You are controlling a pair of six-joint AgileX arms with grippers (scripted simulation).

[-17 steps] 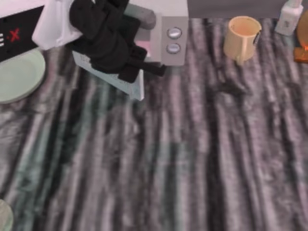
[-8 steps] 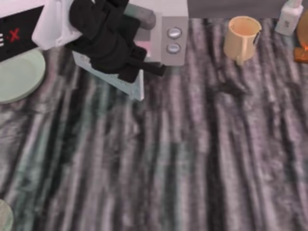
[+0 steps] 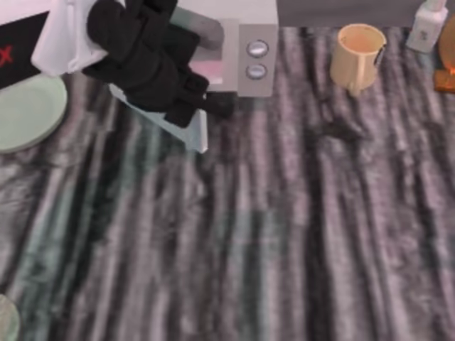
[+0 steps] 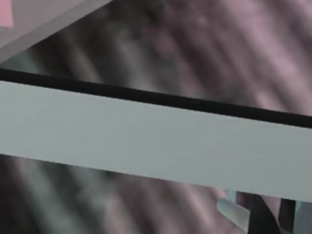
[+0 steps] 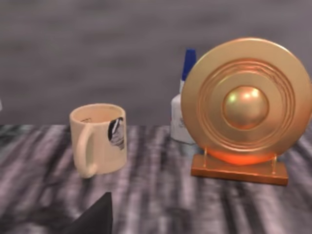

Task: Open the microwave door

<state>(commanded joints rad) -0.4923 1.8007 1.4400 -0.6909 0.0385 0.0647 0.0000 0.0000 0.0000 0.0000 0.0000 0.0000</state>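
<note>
Your microwave door (image 3: 186, 126) stands swung out from the microwave (image 3: 242, 42) at the table's (image 3: 284, 234) far left, over the streaked grey cloth. Since a second ago its free edge has moved further left. Your left gripper (image 3: 206, 99) is at the door; I cannot tell its fingers. A cream mug (image 3: 357, 53) stands right of the microwave.
</note>
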